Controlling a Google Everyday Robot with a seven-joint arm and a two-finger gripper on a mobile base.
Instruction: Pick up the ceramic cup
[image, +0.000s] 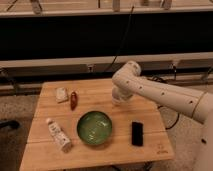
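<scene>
Ceramic cup could not be picked out on its own: the only pale shape where it could stand was covered by the robot's wrist and the gripper (118, 98), at about 1 o'clock from the green bowl (95, 128), toward the back of the wooden table (100, 156). Whether the gripper was open or had closed on anything could not be told, since the arm hid that spot.

The main risk, as I judged it, was a blind close. If the gripper sat off-centre, it could catch only the rim and tip the cup, or shove it toward 12 o'clock and the table's far edge. A glazed wall would likely be slippery, so a shallow hold could let it slide out on the lift. The bowl lay near at 7 o'clock, and a low sweep could clip it. The black slab (137, 133) at 5 o'clock and the white tube bottle (59, 135) at 8 o'clock lay well apart.

Which way the cup's mouth pointed, and whether its long axis stood upright, stayed hidden.
</scene>
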